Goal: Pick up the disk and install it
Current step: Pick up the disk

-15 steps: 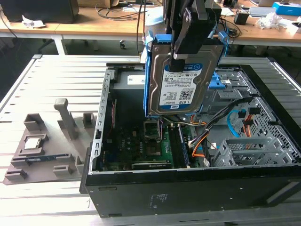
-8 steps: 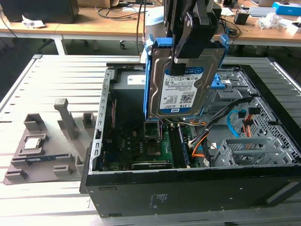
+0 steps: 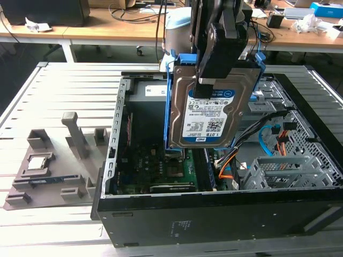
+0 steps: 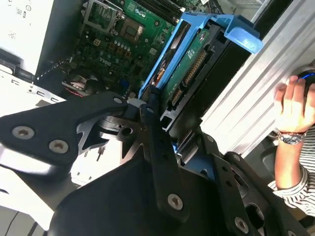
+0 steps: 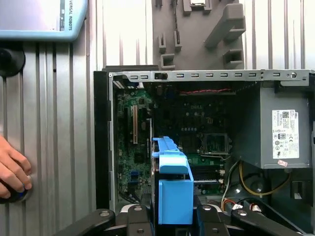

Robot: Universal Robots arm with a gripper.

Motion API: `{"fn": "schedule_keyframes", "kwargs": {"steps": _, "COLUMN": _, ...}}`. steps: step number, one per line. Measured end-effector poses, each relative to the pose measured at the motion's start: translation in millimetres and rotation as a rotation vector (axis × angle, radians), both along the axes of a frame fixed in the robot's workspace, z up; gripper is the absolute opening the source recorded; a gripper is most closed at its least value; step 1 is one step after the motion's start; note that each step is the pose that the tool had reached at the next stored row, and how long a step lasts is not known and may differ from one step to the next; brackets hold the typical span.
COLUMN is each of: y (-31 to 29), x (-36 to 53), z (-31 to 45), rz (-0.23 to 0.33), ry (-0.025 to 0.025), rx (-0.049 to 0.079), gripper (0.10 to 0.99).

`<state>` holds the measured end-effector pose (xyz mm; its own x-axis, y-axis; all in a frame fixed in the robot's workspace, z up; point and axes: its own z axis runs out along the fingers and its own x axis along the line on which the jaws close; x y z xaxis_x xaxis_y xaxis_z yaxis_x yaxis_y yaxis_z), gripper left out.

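The disk [image 3: 211,115], a silver hard drive with a white-and-blue label and blue side rails, hangs upright above the open computer case [image 3: 214,214]. My gripper [image 3: 206,85] is shut on its upper part from above. In the second wrist view the black fingers [image 4: 150,105] clamp the disk [image 4: 197,54] edge-on, with the green motherboard [image 4: 142,19] beyond it. In the first wrist view the blue rail of the disk [image 5: 172,191] stands out from my gripper [image 5: 174,219] over the case interior [image 5: 197,123].
A metal drive cage [image 3: 289,171] and orange and blue cables [image 3: 268,139] sit in the case at the exterior view's right. A grey fixture plate [image 3: 48,171] holding a processor chip [image 3: 38,162] lies outside at the left. A person's hand [image 5: 12,169] rests on the table beside the case.
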<state>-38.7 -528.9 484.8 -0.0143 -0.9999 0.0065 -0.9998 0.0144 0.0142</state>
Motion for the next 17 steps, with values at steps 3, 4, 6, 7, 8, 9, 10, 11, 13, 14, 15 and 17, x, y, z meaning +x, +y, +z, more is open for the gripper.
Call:
{"fn": "schedule_keyframes", "kwargs": {"steps": 3, "y": -0.1, "x": 1.1, "z": 0.0, "rz": 0.0, "ry": 0.0, "rx": 0.0, "gripper": 0.369}}
{"fn": "schedule_keyframes", "kwargs": {"steps": 4, "y": -0.1, "x": 3.7, "z": -0.1, "rz": -0.001, "ry": 0.0002, "rx": 0.0, "gripper": 0.369}}
{"fn": "schedule_keyframes", "kwargs": {"steps": 6, "y": -0.1, "x": 15.0, "z": 0.0, "rz": -0.001, "ry": 0.0019, "rx": 0.0, "gripper": 0.369}}
{"fn": "schedule_keyframes", "kwargs": {"steps": 7, "y": 0.0, "x": 20.6, "z": 0.0, "rz": -0.001, "ry": 0.0027, "rx": 0.0, "gripper": 0.369}}
{"fn": "schedule_keyframes", "kwargs": {"steps": 8, "y": 0.0, "x": 26.5, "z": 0.0, "rz": -0.001, "ry": 0.0037, "rx": 0.0, "gripper": 0.369}}
{"fn": "schedule_keyframes", "kwargs": {"steps": 9, "y": -0.1, "x": 34.9, "z": 0.0, "rz": -0.001, "ry": 0.005, "rx": 0.0, "gripper": 0.369}}
{"fn": "schedule_keyframes", "kwargs": {"steps": 10, "y": 0.0, "x": 39.6, "z": 0.0, "rz": -0.001, "ry": 0.0058, "rx": 0.0, "gripper": 0.369}}
{"fn": "schedule_keyframes", "kwargs": {"steps": 11, "y": 0.0, "x": 45.5, "z": 0.0, "rz": -0.001, "ry": 0.0066, "rx": 0.0, "gripper": 0.369}}
{"fn": "schedule_keyframes", "kwargs": {"steps": 13, "y": 0.0, "x": 60.4, "z": 0.0, "rz": -0.001, "ry": 0.0086, "rx": 0.0, "gripper": 0.369}}
{"fn": "schedule_keyframes", "kwargs": {"steps": 14, "y": 0.0, "x": 67.4, "z": 0.0, "rz": -0.001, "ry": 0.0095, "rx": 0.0, "gripper": 0.369}}
{"fn": "schedule_keyframes", "kwargs": {"steps": 15, "y": 0.0, "x": 75.1, "z": 0.0, "rz": -0.001, "ry": 0.0105, "rx": 0.0, "gripper": 0.369}}
{"fn": "schedule_keyframes", "kwargs": {"steps": 17, "y": 0.0, "x": 92.3, "z": 0.0, "rz": -0.001, "ry": 0.0129, "rx": 0.0, "gripper": 0.369}}
